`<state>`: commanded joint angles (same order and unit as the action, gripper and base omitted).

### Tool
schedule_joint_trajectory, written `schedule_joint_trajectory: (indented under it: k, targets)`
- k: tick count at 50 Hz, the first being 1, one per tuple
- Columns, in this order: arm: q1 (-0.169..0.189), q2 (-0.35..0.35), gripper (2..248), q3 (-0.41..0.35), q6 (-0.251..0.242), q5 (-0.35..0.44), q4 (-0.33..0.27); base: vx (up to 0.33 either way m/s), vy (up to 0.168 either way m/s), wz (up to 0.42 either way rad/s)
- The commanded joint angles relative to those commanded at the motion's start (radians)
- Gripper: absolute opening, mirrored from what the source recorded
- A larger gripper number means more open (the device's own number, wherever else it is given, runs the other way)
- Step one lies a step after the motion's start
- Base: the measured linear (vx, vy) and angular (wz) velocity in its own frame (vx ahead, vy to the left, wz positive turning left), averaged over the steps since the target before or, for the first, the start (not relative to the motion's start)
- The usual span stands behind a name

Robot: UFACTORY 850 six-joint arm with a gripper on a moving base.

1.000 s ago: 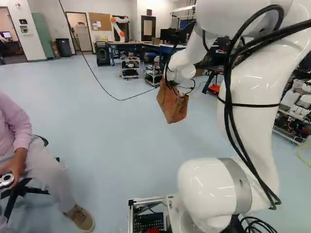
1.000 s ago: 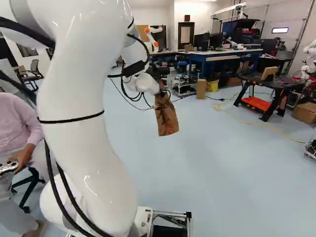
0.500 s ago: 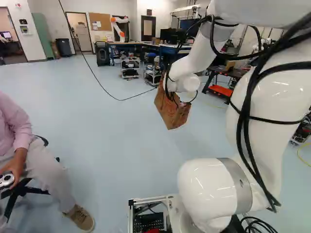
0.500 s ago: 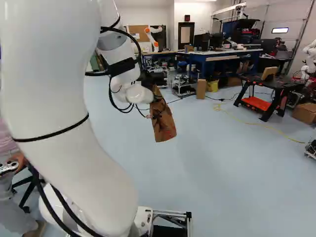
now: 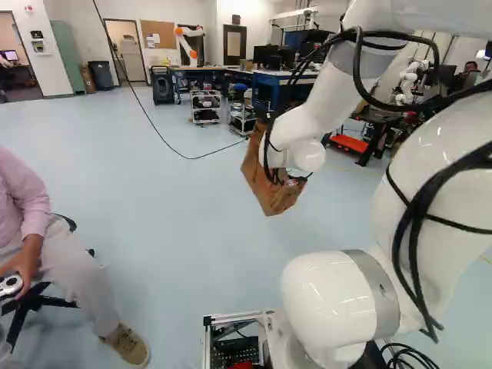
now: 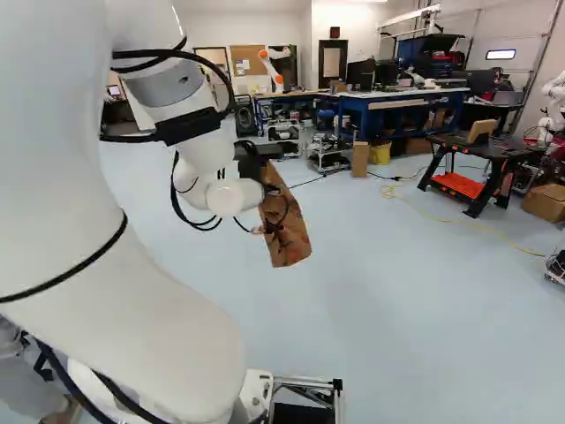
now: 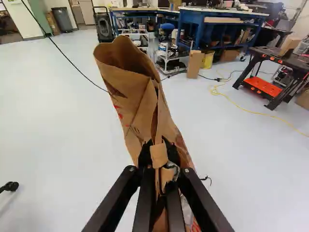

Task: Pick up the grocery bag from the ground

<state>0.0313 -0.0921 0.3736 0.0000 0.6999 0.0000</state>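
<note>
L base: brown-paper grocery bag [image 5: 261,173] hangs tilted off floor [image 5: 154,204], floor running betw. bag & edge of blue workbench [image 5: 265,80]. R base: gripper [image 6: 274,223] at bag, black folding workbench [image 6: 499,152] well apart. Wrist: fingers clamped on bag.

Pale blue floor [image 6: 397,309] meets white walls [image 6: 247,25], with 2 dark monitors [image 6: 360,74] above blue workbenches [image 6: 355,105].

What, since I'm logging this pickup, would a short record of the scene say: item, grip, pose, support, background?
item: brown paper bag
grip: jaws closed on the bag, paper between them
pose: tilted
support: held by the arm, off the floor
background: blue bench, yellow bin, orange shelf
</note>
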Motion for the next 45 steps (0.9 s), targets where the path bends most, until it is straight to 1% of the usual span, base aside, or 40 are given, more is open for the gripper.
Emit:
schedule_joint_trajectory:
  k: [9, 22, 45]
  targets:
    - [-0.008, -0.046, 24, -0.070, 0.000, 0.042, 0.000, 0.000, 0.000, 0.000]
    - [-0.016, -0.098, 24, -0.150, 0.000, 0.091, 0.000, 0.000, 0.000, 0.000]
    - [-0.027, -0.162, 24, -0.247, 0.000, 0.149, 0.000, 0.000, 0.000, 0.000]
